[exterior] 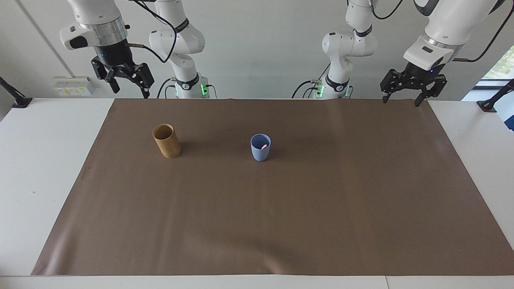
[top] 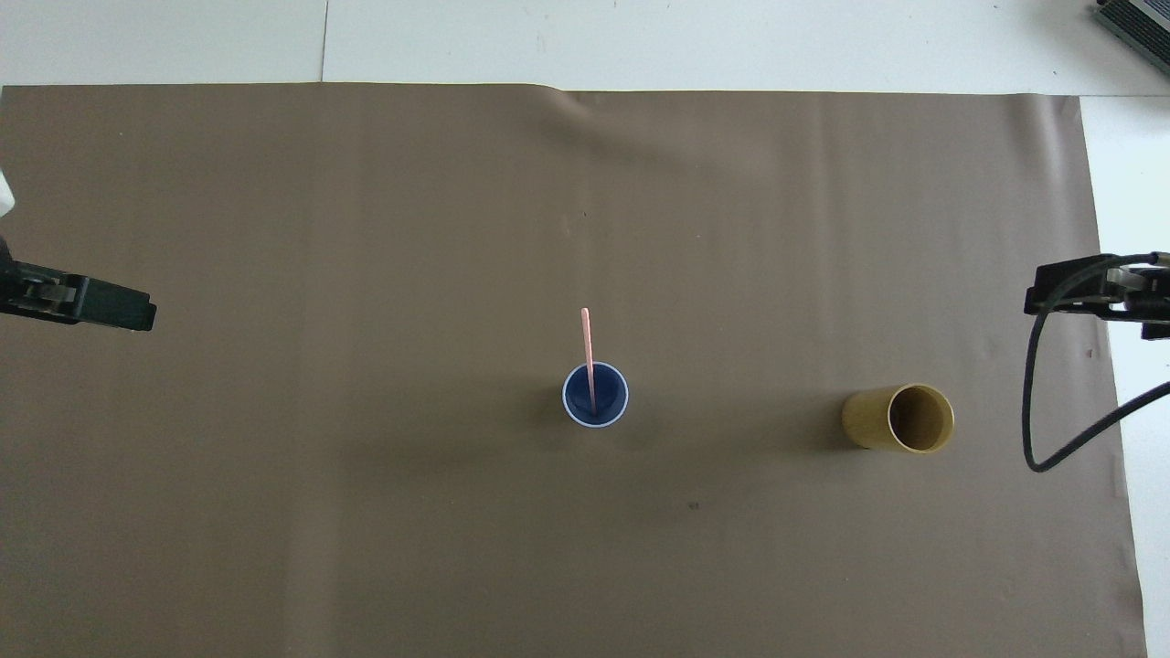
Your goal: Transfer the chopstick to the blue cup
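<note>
Brown paper covers most of the white counter (exterior: 40, 168), and a plain pale wall stands at the robots' end of the room. Near the middle of the paper sits the blue cup (exterior: 260, 148), upright, with the chopstick (top: 588, 352) standing in it; from above, the pink stick leans out over the cup's rim on the side away from the robots, while from across the counter only its pink tip shows inside the mouth. Toward the right arm's end of the counter, level with the blue cup and well apart from it, stands the tan cup (exterior: 166, 141), upright with nothing showing inside. The right end effector (exterior: 126, 82) hangs in the air over the paper's side edge at the right arm's end, about midway along it, its fingers spread apart and holding nothing. The left end effector (exterior: 402, 96) hangs over the paper's side at the left arm's end, also with its fingers spread and nothing between them. Neither one touches either cup.
</note>
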Controlling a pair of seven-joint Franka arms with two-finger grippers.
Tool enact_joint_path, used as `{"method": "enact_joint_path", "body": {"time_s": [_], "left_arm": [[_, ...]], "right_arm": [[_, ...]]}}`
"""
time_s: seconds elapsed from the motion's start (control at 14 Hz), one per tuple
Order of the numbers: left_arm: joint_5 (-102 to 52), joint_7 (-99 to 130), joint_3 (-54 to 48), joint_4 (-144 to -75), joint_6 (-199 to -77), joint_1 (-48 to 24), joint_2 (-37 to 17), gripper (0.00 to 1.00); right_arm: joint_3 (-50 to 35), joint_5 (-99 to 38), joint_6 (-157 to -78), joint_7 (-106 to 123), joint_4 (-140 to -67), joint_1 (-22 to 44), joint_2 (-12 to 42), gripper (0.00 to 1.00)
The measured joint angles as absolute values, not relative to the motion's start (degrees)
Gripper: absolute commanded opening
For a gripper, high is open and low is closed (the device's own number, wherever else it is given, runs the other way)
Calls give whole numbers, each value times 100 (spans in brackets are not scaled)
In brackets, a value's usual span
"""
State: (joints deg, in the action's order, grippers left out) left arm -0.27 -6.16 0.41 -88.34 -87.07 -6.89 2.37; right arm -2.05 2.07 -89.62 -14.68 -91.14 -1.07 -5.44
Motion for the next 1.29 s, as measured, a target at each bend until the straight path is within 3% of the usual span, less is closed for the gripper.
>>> {"method": "enact_joint_path", "body": {"time_s": [0.64, 1.29], "left_arm": [[-18, -612, 59, -8834, -8701, -164, 237, 100], [-18, -612, -2, -8828, -8723, -157, 237, 100]], "right_arm": [[-202, 195, -8839, -1168, -9431, -112, -633, 100], [-202, 195, -8839, -1151, -9479, -113, -672, 100]]}}
